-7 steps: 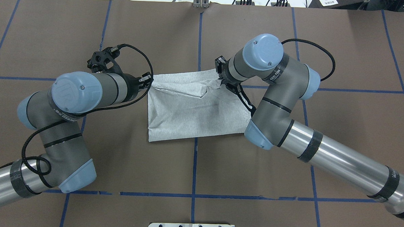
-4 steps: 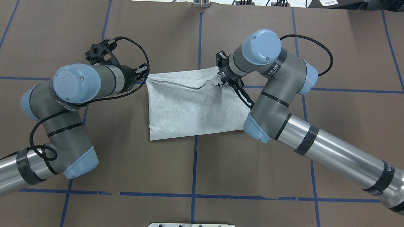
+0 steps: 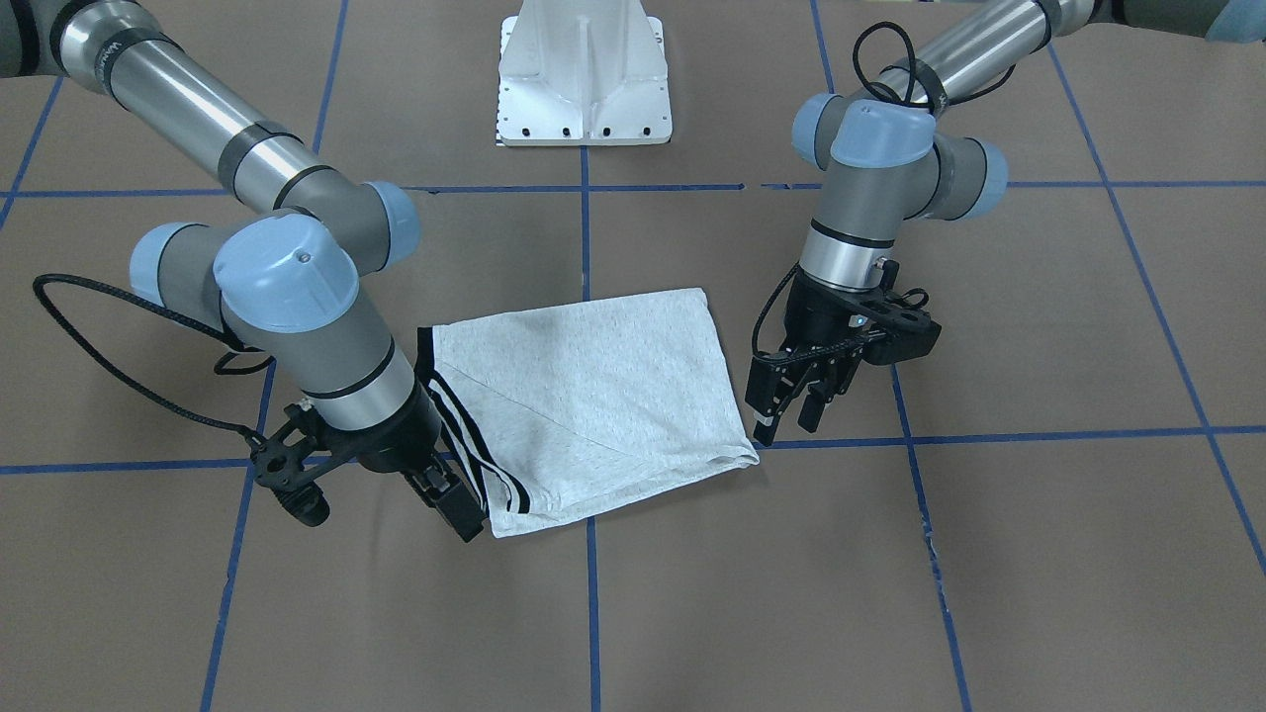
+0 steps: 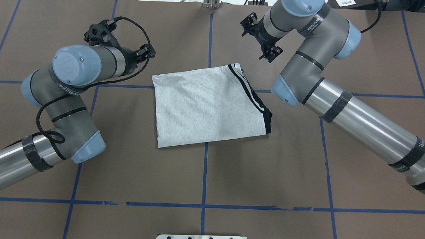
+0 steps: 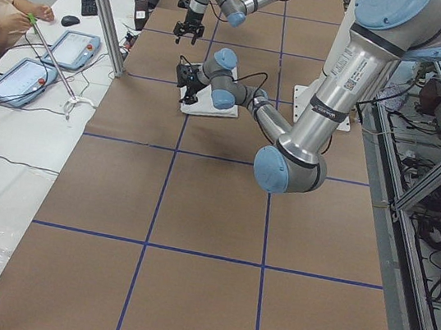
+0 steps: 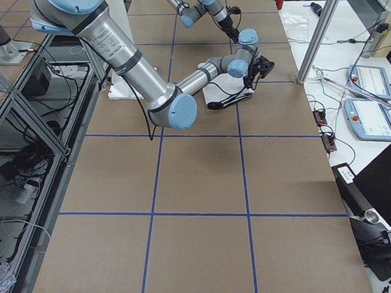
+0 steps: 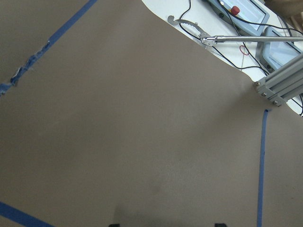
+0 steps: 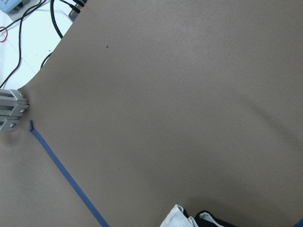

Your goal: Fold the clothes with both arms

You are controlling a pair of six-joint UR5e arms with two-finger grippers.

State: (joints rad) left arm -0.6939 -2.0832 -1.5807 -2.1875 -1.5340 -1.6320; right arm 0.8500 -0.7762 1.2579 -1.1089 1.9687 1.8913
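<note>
The folded grey T-shirt (image 4: 205, 108) lies flat in the middle of the counter (image 4: 203, 175), striped edge to the right. Off its far corners hover the left gripper (image 3: 788, 420) and right gripper (image 4: 270, 53), both spread and empty.

Our left arm (image 3: 859, 198) bends at the elbow and hangs its wrist at a clear tilt, the left gripper (image 3: 789, 413) empty with jaws parted. Our right arm (image 3: 297, 307) reaches in low and slanted, the right gripper (image 3: 453, 502) also empty, jaws seemingly parted.
</note>
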